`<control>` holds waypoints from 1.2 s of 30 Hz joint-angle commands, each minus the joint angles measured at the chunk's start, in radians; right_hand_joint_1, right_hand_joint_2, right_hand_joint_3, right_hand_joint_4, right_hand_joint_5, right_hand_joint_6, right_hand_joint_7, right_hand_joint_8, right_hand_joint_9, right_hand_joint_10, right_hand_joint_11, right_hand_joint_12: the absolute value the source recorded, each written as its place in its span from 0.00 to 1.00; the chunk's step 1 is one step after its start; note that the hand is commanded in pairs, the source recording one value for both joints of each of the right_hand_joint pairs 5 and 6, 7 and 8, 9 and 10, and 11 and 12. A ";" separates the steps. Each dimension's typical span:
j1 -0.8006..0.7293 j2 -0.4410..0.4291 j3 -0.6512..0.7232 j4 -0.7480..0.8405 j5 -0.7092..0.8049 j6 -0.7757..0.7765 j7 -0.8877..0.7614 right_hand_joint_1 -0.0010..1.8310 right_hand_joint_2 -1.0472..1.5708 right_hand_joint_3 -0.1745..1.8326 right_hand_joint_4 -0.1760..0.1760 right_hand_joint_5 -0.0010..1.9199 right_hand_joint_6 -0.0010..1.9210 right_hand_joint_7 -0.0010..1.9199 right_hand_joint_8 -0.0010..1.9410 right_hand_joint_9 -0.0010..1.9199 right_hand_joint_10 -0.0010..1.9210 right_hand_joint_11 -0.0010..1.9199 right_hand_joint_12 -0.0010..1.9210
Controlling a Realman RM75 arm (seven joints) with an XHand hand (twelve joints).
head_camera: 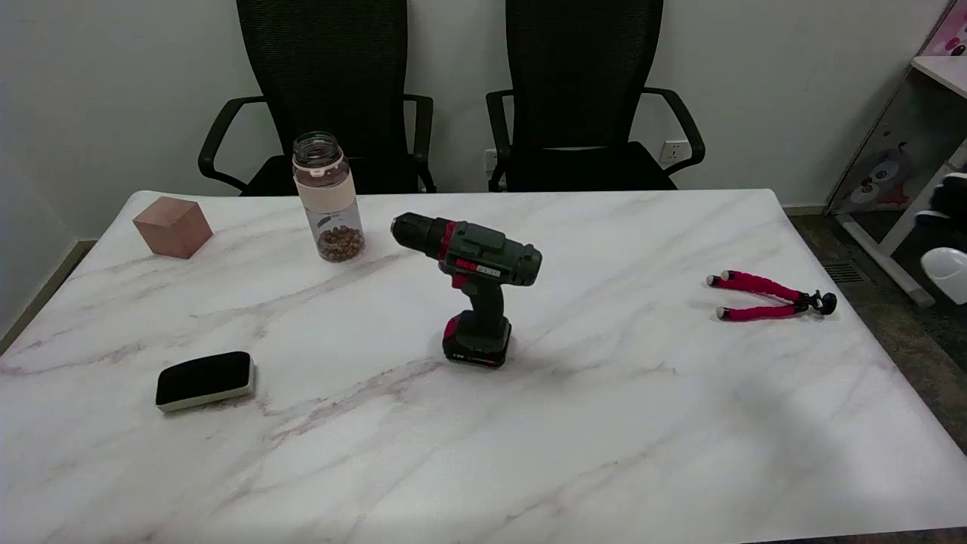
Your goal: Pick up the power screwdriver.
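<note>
One risk: the screwdriver [474, 291] stands upright on its base, so a sideways nudge could topple it; right hand's fingers unseen.

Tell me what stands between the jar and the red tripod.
The power screwdriver stands upright between the jar and the tripod, seen in the head view.

Block [173, 225], jar [327, 198], eraser [204, 380], tripod [770, 297].
</note>
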 commanded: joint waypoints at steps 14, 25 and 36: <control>0.389 -0.066 -0.257 -0.090 -0.464 -0.380 0.155 0.46 0.39 0.38 0.39 0.27 0.27 0.27 0.26 0.28 0.28 0.35 0.35; 0.484 -0.183 -0.245 -0.093 -0.617 -0.558 0.153 0.46 0.38 0.39 0.44 0.24 0.24 0.24 0.24 0.28 0.28 0.34 0.34; 0.673 -0.299 -0.375 0.056 -0.658 -0.611 0.161 0.47 0.36 0.41 0.54 0.25 0.24 0.25 0.24 0.26 0.26 0.31 0.31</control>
